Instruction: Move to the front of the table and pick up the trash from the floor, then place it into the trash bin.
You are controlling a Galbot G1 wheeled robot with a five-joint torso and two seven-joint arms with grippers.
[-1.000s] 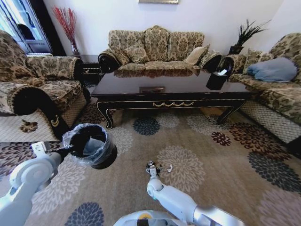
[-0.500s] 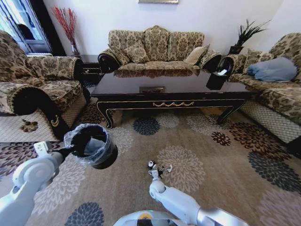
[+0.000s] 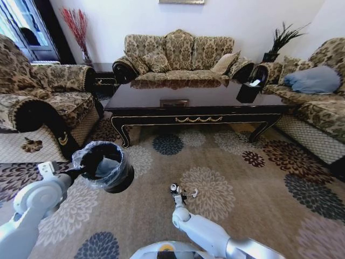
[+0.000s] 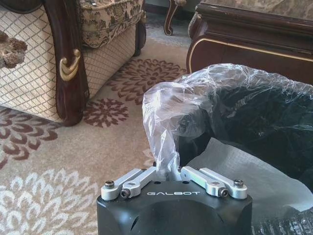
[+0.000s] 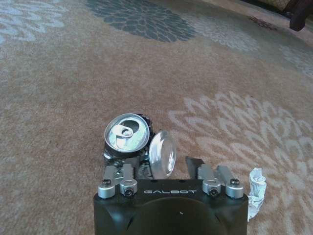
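My left gripper is shut on the ruffled liner at the rim of the black trash bin, holding it just above the floor; a white paper sheet lies inside. My right gripper is down at the carpet and open. A crushed silver-and-dark can, part of the trash, sits between its fingers, against one of them. In the head view the same gripper is at the can. A small white scrap lies on the carpet beside it. The table stands farther ahead.
Patterned sofas surround the table: an armchair on the left, one sofa behind, another on the right. A black tissue box sits on the table's right end. The armchair's dark leg is close to the bin.
The right gripper has edged slightly forward at the can. The left arm and bin have barely shifted.
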